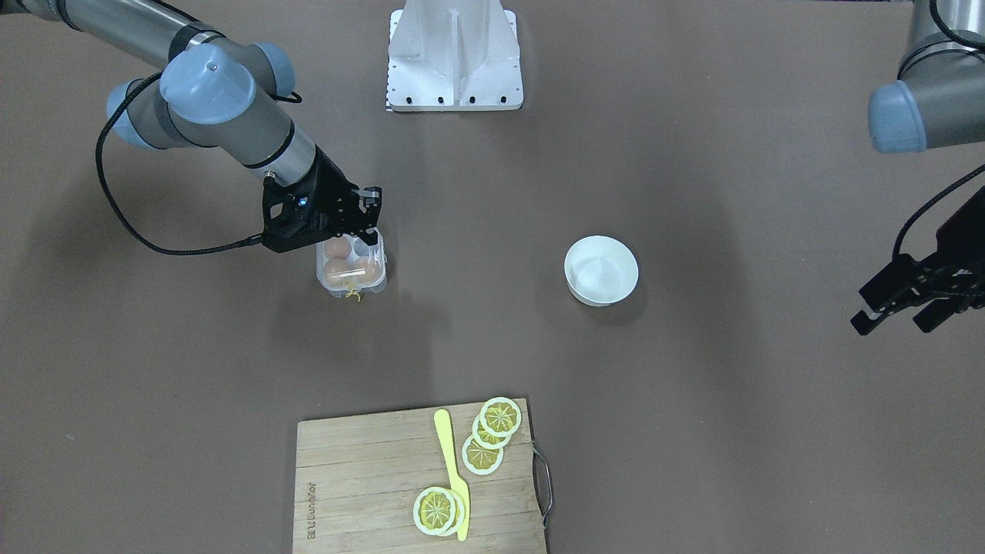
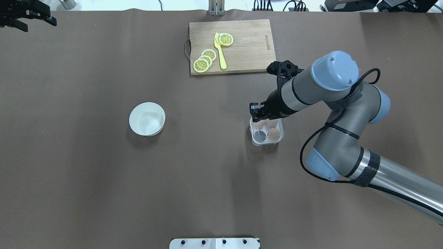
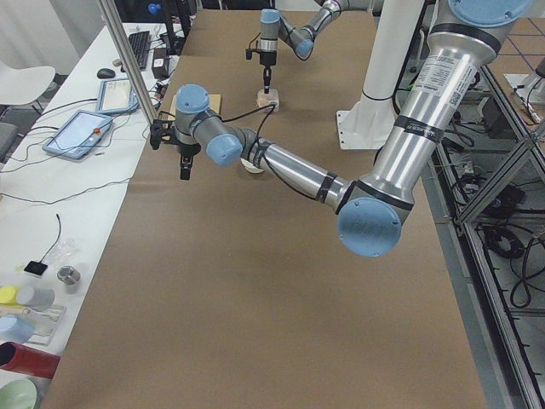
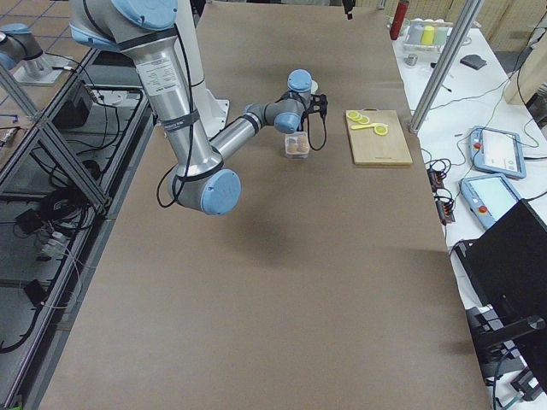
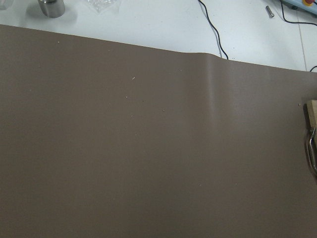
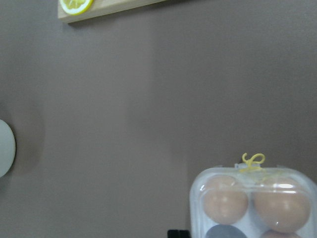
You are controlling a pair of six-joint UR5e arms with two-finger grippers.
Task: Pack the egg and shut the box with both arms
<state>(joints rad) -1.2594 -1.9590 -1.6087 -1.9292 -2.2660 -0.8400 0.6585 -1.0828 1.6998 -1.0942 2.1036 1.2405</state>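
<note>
We see the right pincer [image 1: 363, 225] directly over the clear egg carton [image 1: 326, 283] on the worktop [image 1: 692, 385]; its tips are pressed together. Three brown eggs [image 1: 336, 270] sit in the cups beneath it. The left pincer [image 1: 893, 319] hangs spread, well apart from the carton.

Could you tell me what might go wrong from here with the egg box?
The right claw hangs right over the small clear box while the left claw is far off at the table's edge, so pushing on the box may slide or tip it, since nothing braces it. Pressing too hard might also crack the eggs underneath.
</note>
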